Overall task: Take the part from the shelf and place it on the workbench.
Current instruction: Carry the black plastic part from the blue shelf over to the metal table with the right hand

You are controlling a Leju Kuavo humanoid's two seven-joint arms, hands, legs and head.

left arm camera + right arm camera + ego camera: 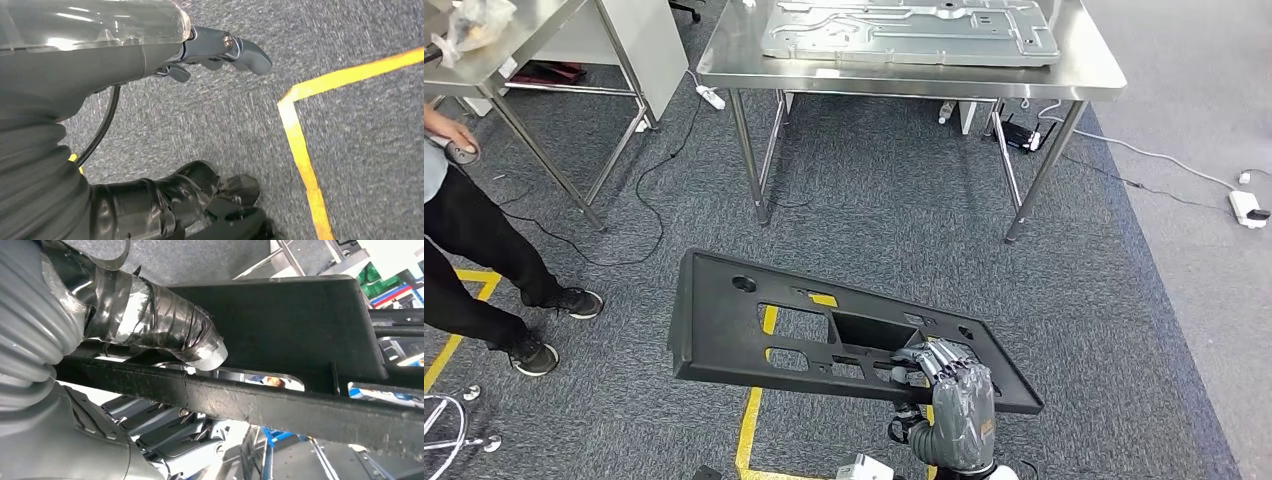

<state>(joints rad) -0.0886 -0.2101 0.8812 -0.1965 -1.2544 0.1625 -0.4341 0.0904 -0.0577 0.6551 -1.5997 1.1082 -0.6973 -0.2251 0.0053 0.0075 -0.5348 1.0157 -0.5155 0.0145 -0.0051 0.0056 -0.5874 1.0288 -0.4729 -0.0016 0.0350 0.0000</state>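
Right robot hand [944, 375]: grips the black plastic panel [754, 325] at its near long edge, fingers [934, 356] curled over the top face by a cut-out; in the right wrist view the taped thumb [165, 325] presses the panel's underside [280, 320] with the fingers on the other side of the rim.
Left robot hand [220, 47]: hangs by the robot's side over the grey carpet [360, 150]; it holds nothing and its fingers look loosely bent, but I cannot tell whether they are spread or closed.
Part location: carried in the air, roughly level, stretching away from the right robot hand mostly toward the robot's left, above the carpet and a yellow floor line [752, 420].
Part look: long, flat, matte black, with rectangular openings, a round hole near the far left corner and a raised rim.
Surface [904, 75]: steel workbench well ahead of the hand, already carrying a grey sheet-metal plate [904, 35].
Person [484, 250]: stands well off to the left, beside a second steel table [514, 45].
Risk, tilt: held by one hand near one end, the long free side could likely sag or twist out of the grip.
Risk, clearance: the wide panel could strike the surface's edge or legs on approach.
Risk, placement: the plate takes much of the surface, so the panel may land overlapping it or overhang.
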